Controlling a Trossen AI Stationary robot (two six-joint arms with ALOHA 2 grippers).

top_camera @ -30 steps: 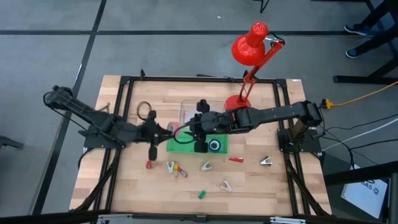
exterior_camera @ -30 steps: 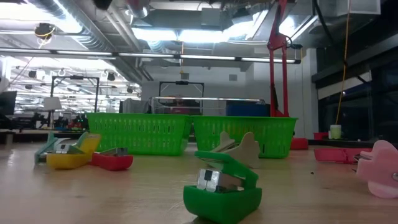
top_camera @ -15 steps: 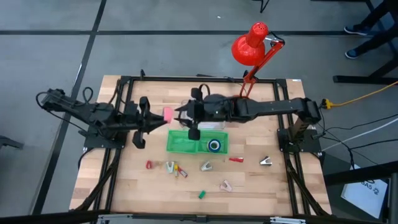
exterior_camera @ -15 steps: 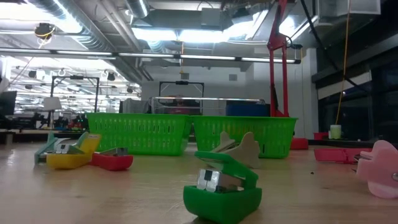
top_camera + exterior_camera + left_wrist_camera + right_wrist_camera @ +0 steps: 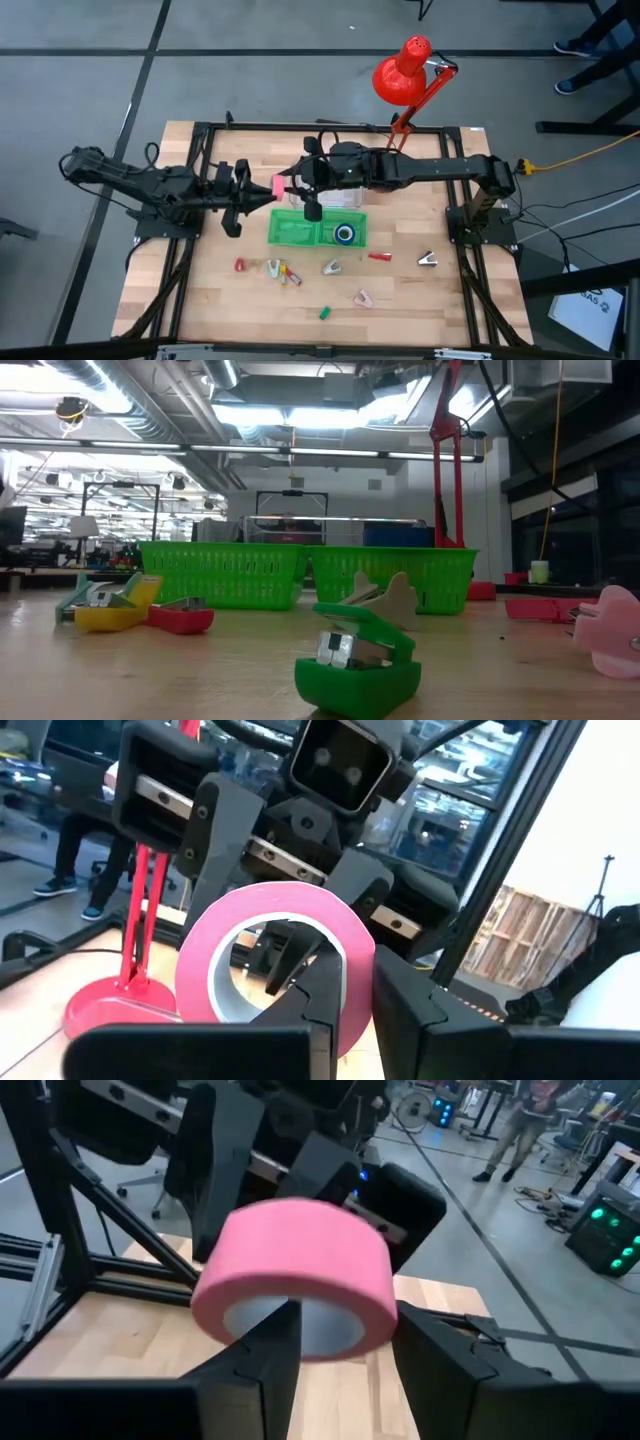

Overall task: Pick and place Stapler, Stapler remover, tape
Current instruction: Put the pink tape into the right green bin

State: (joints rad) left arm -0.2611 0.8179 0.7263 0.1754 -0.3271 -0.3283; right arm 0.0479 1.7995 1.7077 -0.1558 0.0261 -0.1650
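Note:
In the high view my left gripper (image 5: 262, 190) is shut on a pink tape roll (image 5: 277, 186), held above the table just beyond the green basket (image 5: 300, 232). My right gripper (image 5: 298, 190) faces it from the table's right, open. In the right wrist view its fingers stand at the roll (image 5: 295, 1285), one finger (image 5: 272, 1350) at the hollow and the other finger (image 5: 440, 1360) outside; whether they touch cannot be told. A blue-and-green tape roll (image 5: 345, 234) lies in the basket. Small staplers and staple removers lie nearer, among them a green one (image 5: 358, 660). My left gripper holds the pink roll by its ring wall (image 5: 345, 975), one finger (image 5: 315, 1000) inside the hollow and the other (image 5: 415, 1010) outside. It comes in level from the table's left. The roll is lifted clear and stands on edge.
A red desk lamp (image 5: 400, 80) stands with its base (image 5: 378, 165) at the far side beside the right arm. Small office items lie scattered on the near half: red (image 5: 240, 265), yellow (image 5: 275, 267), beige (image 5: 331, 267), silver (image 5: 428, 260), pink (image 5: 362, 297). Black frame rails border the table.
Both grippers have moved from the green basket toward the table's far edge. My left gripper first drew back left with the pink roll, then carried it right, toward my right gripper, which now faces it closely.

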